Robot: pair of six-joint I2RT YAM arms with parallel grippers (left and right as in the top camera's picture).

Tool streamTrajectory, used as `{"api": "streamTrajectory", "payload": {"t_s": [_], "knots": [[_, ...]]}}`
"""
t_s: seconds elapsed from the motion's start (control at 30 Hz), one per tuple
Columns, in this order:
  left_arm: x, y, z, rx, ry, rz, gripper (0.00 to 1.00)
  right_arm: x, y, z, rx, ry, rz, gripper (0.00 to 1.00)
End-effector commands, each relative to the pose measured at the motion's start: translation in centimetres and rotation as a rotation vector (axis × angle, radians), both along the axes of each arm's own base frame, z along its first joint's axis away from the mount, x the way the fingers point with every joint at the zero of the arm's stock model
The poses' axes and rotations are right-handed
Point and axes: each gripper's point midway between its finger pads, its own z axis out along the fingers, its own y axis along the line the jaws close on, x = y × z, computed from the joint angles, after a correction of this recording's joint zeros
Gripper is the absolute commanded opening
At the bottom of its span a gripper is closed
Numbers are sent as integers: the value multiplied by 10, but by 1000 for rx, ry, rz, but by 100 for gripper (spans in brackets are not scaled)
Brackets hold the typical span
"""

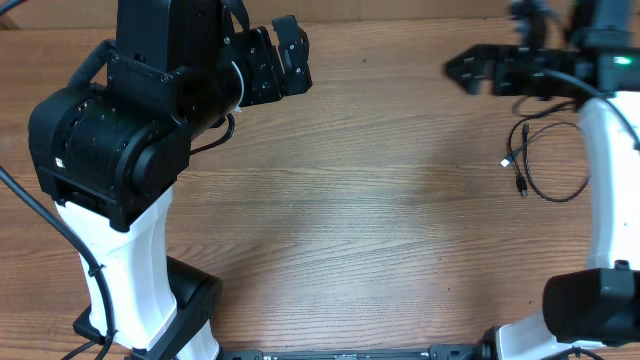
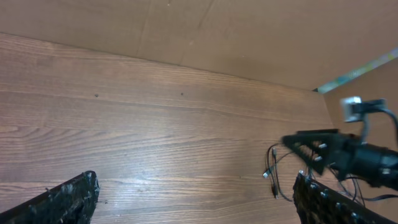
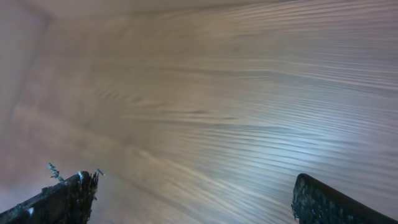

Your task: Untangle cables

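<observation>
On the right side of the wooden table (image 1: 380, 220), at middle depth, the cables (image 1: 519, 178) lay in a loose bunch of thin black loops, flat on the wood. They were just beside the white link (image 1: 600, 160) of the right arm and partly under it. The bunch's long axis ran near to far. Its widest loop bulged to the right toward that link, and whether the cords were knotted could not be told. Two free ends lay on its left edge. A silvery-tipped plug end (image 1: 508, 162) pointed left and slightly near, and a dark plug end (image 1: 521, 186) just nearer than it pointed toward the near edge. Farther back and a little to the left was the right gripper (image 1: 465, 70), above the table and apart from the cords. Its jaws were spread wide with nothing between them, and only bare wood showed in its wrist view. The left gripper (image 1: 285, 60) was at about the same depth but well apart, left of centre, fingers likewise spread wide and empty. In my judgement the right arm was clearly the nearer, and its coming move would need a reach toward the near side and slightly right to bring it down on the free ends.
</observation>
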Motion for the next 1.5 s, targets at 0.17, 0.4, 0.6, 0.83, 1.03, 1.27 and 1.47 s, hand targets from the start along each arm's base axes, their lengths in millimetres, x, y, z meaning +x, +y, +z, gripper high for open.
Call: {"api": "streamTrajectory", "payload": {"t_s": [0.17, 0.4, 0.6, 0.83, 1.03, 1.27, 1.47], "knots": [[-3, 5, 6, 12, -25, 0, 100, -13, 75, 1, -32, -33, 188, 100], [-3, 5, 6, 12, -25, 0, 100, -16, 85, 1, -32, -34, 212, 100], [-3, 5, 6, 12, -25, 0, 99, -16, 85, 1, -32, -34, 212, 100], [-3, 5, 6, 12, -25, 0, 99, -16, 85, 1, -32, -34, 212, 100], [-3, 5, 6, 12, -25, 0, 100, -16, 85, 1, -32, -34, 212, 100], [3, 15, 5, 87, -51, 30, 100, -16, 85, 1, -32, -34, 212, 100], [3, 15, 4, 93, -53, 29, 100, -16, 85, 1, -32, -34, 212, 100]]}}
